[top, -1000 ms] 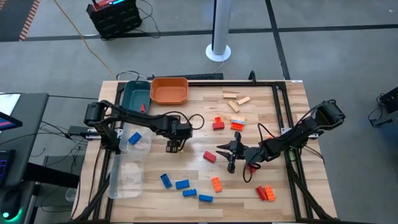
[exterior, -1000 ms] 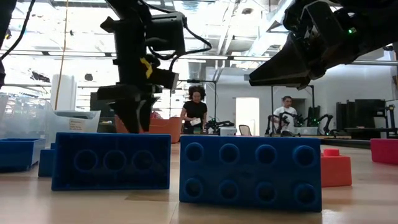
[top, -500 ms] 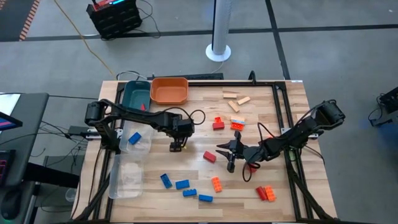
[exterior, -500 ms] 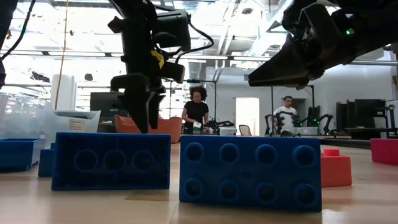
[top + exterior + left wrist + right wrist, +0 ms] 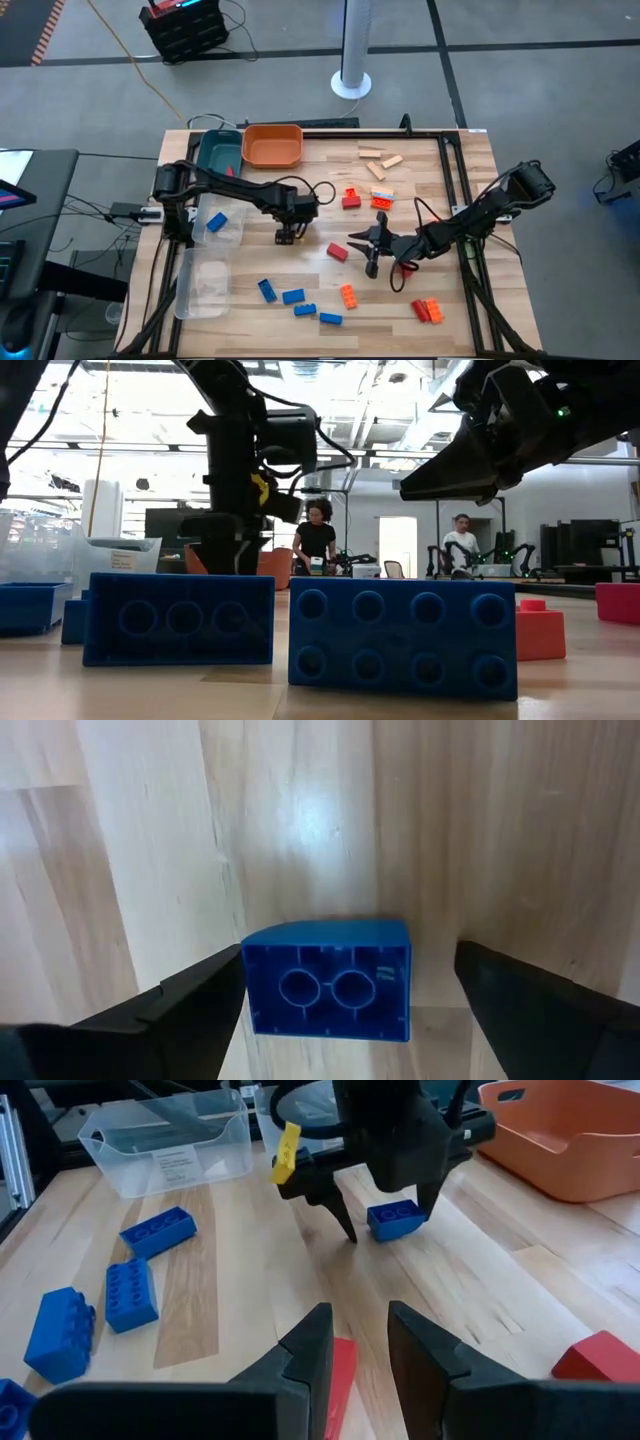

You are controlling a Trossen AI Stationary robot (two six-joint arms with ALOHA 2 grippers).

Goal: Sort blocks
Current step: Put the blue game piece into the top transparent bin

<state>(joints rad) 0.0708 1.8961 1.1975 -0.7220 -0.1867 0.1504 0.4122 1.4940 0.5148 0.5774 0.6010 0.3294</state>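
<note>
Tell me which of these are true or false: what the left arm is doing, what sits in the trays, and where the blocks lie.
1. The left tool is open around a blue block that lies on the table. True.
2. The right tool grips a red block. False: its fingers are slightly apart and hold nothing; a red block lies on the wood just ahead of them.
3. A blue block already lies in a clear tray. True.
4. The orange tray is full of orange blocks. False: no blocks show in it.
5. The pale wooden blocks lie near the table's far edge. True.
</note>
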